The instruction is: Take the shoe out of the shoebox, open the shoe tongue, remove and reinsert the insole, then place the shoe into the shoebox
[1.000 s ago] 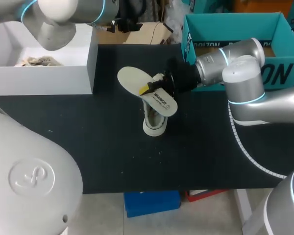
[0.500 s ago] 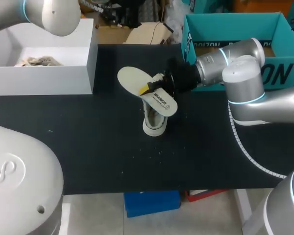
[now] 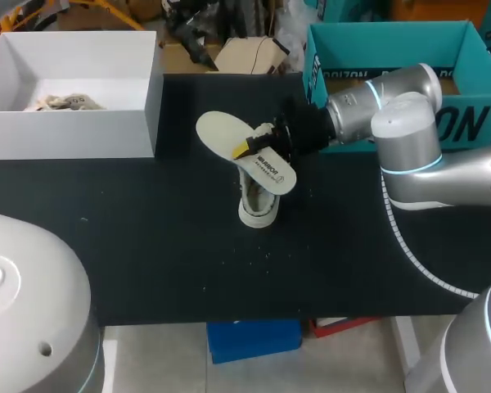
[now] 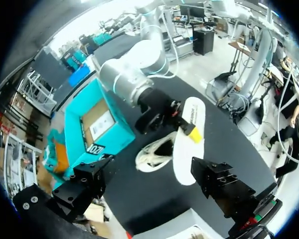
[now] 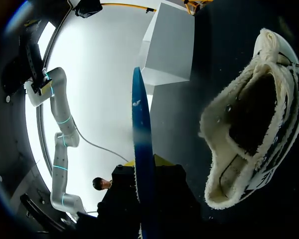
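two fingers of the right gripper (image 3: 256, 146) were clamped on the insole (image 3: 227, 133), one on each face, holding it just above the shoe (image 3: 258, 205). the shoe rested on the black table (image 3: 147, 246) right under the gripper, its opening turned toward the fingers. the white shoebox (image 3: 74, 131) sat well beyond the insole's free end, and the teal box (image 3: 475, 123) sat behind the right arm. the left gripper (image 4: 152, 184) hung high near the table's far edge, beyond the shoe, fingers spread wide with nothing gripped.
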`<state>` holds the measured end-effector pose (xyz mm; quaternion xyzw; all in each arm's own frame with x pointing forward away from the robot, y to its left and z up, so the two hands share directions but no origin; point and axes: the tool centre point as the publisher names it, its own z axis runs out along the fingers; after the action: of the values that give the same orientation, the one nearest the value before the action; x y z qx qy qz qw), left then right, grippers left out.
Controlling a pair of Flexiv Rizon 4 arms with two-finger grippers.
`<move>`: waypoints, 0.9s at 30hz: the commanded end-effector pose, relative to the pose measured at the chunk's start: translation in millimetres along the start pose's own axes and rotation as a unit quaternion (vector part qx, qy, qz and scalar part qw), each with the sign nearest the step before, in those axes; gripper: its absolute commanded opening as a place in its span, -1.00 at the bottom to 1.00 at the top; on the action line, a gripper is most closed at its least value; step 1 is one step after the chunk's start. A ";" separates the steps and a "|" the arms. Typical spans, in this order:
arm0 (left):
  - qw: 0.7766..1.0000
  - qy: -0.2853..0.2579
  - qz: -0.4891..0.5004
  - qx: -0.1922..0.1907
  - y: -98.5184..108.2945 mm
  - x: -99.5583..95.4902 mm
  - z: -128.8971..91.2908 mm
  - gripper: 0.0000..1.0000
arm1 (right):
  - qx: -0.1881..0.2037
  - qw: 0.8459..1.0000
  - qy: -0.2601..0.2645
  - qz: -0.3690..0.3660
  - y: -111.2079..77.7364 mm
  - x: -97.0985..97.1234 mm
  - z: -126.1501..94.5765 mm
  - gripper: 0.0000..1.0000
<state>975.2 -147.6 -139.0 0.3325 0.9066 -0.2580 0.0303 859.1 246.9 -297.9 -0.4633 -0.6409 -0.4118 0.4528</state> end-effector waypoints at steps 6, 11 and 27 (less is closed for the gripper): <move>0.978 0.177 0.107 -0.015 -13.8 13.1 -3.1 1.00 | -0.001 1.000 -0.001 0.000 -0.4 -0.1 0.8 -1.00; 0.978 0.177 0.107 -0.015 -13.8 13.1 -3.1 1.00 | -0.001 1.000 -0.001 0.000 -0.4 -0.1 0.8 -1.00; 0.972 0.141 0.119 -0.145 -33.2 15.7 17.4 1.00 | -0.001 1.000 -0.001 0.000 -0.4 -0.1 0.8 -1.00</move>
<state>955.6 -166.4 -144.7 0.4635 0.8784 -0.1002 -0.0591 859.2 247.0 -297.9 -0.4632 -0.6409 -0.4118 0.4529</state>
